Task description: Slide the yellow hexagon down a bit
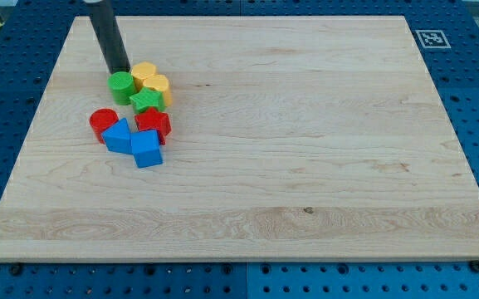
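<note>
Near the board's top left corner you have every block bunched in one cluster, and my tip sits at the cluster's upper edge, just above the green cylinder and close to touching it. Being a bare rod, it has nothing to open or close and holds nothing; it can only shove. The yellow hexagon lies to the view's right of the tip, at the top of the bunch, with a second yellow block pressed against its lower right side; that one's shape is hard to make out. Below them sit the green star, then the red block, the red cylinder toward the left edge, and two blue blocks, the triangle and the cube, nearest the bottom. Your tip stands on the top side of the cluster, which is the right side for a downward push, but it lines up with the green cylinder, not the hexagon. You would likely need to shift it toward the right edge first, above the hexagon. Expect crowding: the star and the other yellow block lie in the hexagon's path, so a short push will probably nudge them too.
</note>
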